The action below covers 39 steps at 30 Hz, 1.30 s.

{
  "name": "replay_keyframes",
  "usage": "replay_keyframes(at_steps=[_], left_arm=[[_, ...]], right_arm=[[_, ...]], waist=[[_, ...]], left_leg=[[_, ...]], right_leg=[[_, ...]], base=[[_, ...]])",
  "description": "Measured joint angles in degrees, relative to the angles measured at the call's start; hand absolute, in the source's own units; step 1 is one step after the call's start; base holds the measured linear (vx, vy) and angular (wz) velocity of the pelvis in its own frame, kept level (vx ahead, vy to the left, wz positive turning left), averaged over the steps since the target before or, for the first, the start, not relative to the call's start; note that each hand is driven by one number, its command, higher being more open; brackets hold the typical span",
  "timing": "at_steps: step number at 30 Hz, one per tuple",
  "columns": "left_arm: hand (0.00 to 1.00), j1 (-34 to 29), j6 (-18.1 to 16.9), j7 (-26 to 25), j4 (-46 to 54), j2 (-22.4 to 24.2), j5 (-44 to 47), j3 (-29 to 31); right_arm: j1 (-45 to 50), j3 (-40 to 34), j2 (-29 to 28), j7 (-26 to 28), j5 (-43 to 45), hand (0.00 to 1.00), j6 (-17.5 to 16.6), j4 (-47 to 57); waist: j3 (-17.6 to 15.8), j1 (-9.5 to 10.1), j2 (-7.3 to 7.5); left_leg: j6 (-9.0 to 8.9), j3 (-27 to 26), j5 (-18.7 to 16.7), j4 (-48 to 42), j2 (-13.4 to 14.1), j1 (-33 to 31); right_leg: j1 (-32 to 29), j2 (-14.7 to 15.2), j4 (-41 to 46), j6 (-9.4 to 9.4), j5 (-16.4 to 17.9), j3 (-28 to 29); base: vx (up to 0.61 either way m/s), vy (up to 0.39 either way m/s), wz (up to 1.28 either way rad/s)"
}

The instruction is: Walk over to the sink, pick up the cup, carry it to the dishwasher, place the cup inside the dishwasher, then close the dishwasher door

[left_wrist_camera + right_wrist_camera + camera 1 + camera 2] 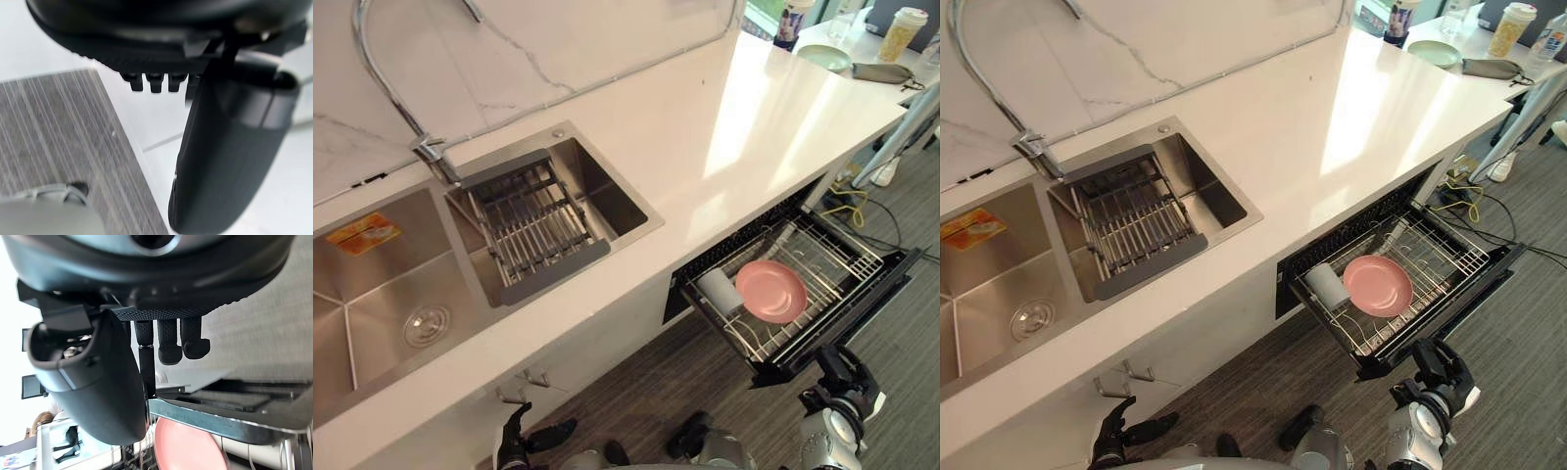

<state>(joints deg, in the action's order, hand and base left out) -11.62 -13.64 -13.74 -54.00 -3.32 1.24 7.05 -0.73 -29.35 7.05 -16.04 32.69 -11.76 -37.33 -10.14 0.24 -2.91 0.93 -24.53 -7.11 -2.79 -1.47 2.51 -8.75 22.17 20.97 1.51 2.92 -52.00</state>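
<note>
A pale cup (718, 291) lies on its side in the pulled-out dishwasher rack (837, 257), touching a pink plate (771, 291). The dishwasher door (867, 311) stands open under the counter. My right hand (842, 377) hangs just in front of the door's near corner with relaxed fingers and holds nothing. In the right wrist view its fingers (168, 345) point toward the door edge (215, 423) and the plate (188, 448). My left hand (516, 436) hangs low beside the cabinet under the sink, its thumb (230, 147) and fingers loose and empty.
A double steel sink (372, 294) with a drain rack (533, 230) and a tall faucet (382, 78) is set in the white counter (744, 108). Far right, a table carries a bowl (824, 57) and a lidded cup (901, 34). Cables lie on the floor past the dishwasher.
</note>
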Motion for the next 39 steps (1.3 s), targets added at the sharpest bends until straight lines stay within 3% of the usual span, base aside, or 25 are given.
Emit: replay_keyframes(at_steps=[5,9,15,16,18,20,28,30,33,36,38,39], left_arm=[[1.0,0.1,-0.3,-0.4,-0.9,0.5,0.0,-2.3],[1.0,0.1,-1.5,-1.0,-1.6,0.9,-0.1,-4.3],[1.0,0.1,-1.9,-1.0,-2.3,2.3,-0.2,-6.4],[1.0,0.0,-1.9,-0.9,-2.5,2.5,-0.4,-6.4],[1.0,-0.9,-1.9,-0.9,-2.6,2.6,-0.8,-6.4],[1.0,-1.1,-2.1,-0.9,-2.7,2.8,-1.1,-6.4],[1.0,-0.9,-3.1,-1.3,-2.7,2.8,-1.4,-6.3],[1.0,-0.8,-3.1,-1.3,-2.7,2.8,-1.2,-6.2],[1.0,-0.8,-3.0,-1.0,-2.9,2.7,1.0,-4.3],[1.0,-1.0,-1.3,1.6,-3.4,2.0,3.9,-1.3],[1.0,-1.0,-0.8,4.8,-4.6,1.3,6.0,0.5],[1.0,-0.8,-0.6,5.4,-4.9,1.1,6.4,0.7]], right_arm=[[-5.2,1.0,3.0,4.2,4.0,0.0,-3.0,-2.4],[-11.7,2.7,5.7,4.7,6.1,0.0,-3.3,-6.3],[-23.8,9.9,13.0,7.1,6.5,0.0,1.0,-13.5],[-25.7,12.3,13.3,7.9,6.5,1.0,2.1,-14.4],[-26.2,12.0,12.8,8.1,6.3,1.0,1.8,-15.9],[-26.4,15.4,13.7,9.9,3.9,1.0,3.7,-16.5],[-23.8,20.0,12.5,9.1,-5.4,1.0,3.7,-10.0],[-18.0,22.1,11.4,8.5,-8.7,1.0,2.5,-2.6],[-6.2,26.6,7.7,7.9,-18.0,1.0,-3.2,6.5],[3.0,27.5,2.5,8.2,-23.3,1.0,-4.5,1.2],[5.7,26.2,1.6,10.4,-26.4,1.0,-4.8,-12.7],[6.2,25.3,1.3,11.0,-27.3,1.0,-4.8,-16.2]], waist=[[-1.7,0.32,-3.14],[-1.9,0.85,-5.32],[-2.8,3.6,-9.21],[-3.0,3.93,-9.55],[-2.9,3.84,-9.78],[-3.1,4.06,-10.14],[-3.9,4.16,-9.46],[-4.1,4.02,-9.16],[-4.4,3.47,-7.62],[-3.1,3.07,-4.75],[-2.2,2.29,-2.89],[-2.3,2.14,-2.68]], left_leg=[[0.26,4.2,1.8,1.8,-2.7,0.0],[0.9,7.4,3.8,3.1,-4.0,-0.4],[1.76,10.6,6.5,3.8,-5.0,-1.0],[1.59,11.0,6.8,4.0,-5.0,-1.3],[1.39,11.4,7.2,4.1,-4.8,-1.5],[1.21,11.5,7.4,4.1,-4.5,-1.9],[0.01,10.5,8.2,3.5,-2.1,-3.9],[-0.19,9.8,8.1,3.4,-1.1,-3.8],[-1.18,7.8,7.3,3.4,0.6,-3.3],[-1.75,5.7,5.7,3.6,2.5,-1.7],[-2.01,4.8,5.6,4.7,3.0,0.1],[-2.07,4.9,5.4,4.7,3.0,0.7]], right_leg=[[1.1,4.9,3.9,-0.28,1.1,-3.9],[2.0,7.7,6.5,-0.39,2.5,-7.1],[2.5,10.5,9.9,0.03,4.5,-10.1],[2.5,10.6,10.3,0.18,4.9,-10.6],[2.5,10.6,10.7,0.4,5.5,-11.0],[2.4,10.4,10.8,0.69,5.8,-11.2],[0.4,6.8,8.6,1.49,6.1,-10.7],[0.3,4.9,7.5,1.64,6.0,-10.2],[-0.4,2.1,6.0,1.84,5.8,-8.1],[-0.2,-0.4,5.1,1.67,5.7,-5.1],[0.4,-1.1,5.4,1.6,5.7,-4.4],[0.9,-1.1,5.5,1.55,5.6,-4.4]], base=[[-0.01,0.042,0.43],[0.03,0.008,0.49],[0.02,-0.03,0.3],[0.0,-0.054,0.19],[0.0,-0.059,0.11],[-0.02,-0.069,0.03],[0.01,-0.069,-0.06],[0.07,-0.084,-0.2],[0.09,-0.081,-0.41],[0.11,-0.082,-0.43],[0.11,-0.051,-0.22],[0.1,-0.03,-0.19]])
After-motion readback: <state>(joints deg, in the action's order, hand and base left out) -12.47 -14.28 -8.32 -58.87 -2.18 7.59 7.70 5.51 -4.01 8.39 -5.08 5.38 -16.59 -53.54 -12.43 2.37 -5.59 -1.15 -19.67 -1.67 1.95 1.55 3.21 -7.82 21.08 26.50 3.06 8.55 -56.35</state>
